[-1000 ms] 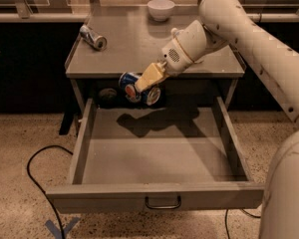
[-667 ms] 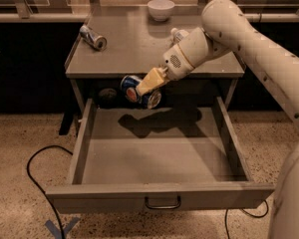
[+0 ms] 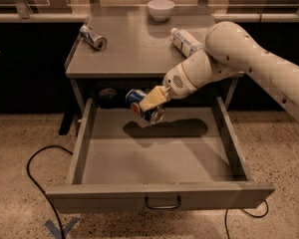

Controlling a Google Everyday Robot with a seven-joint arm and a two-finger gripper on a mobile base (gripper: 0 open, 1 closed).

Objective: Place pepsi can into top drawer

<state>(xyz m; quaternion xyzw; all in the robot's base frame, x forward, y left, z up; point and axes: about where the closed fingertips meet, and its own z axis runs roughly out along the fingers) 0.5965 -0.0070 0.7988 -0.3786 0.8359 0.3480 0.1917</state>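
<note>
On the left of the table top (image 3: 139, 59) I see a silver can (image 3: 93, 37) lying on its side. Below it, the top drawer (image 3: 154, 190) is pulled wide open. My gripper (image 3: 150, 102) is squeezed tight on the pepsi can (image 3: 136, 103), holding it tilted up in the air over the back part of the drawer. Further right, a white bowl (image 3: 161, 9) and a clear bottle (image 3: 185, 41) sit on the table.

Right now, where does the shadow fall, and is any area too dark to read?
Camera view: the gripper, holding the pepsi can over the top drawer, casts a dark shadow on its floor; the recess under the tabletop is dim.
</note>
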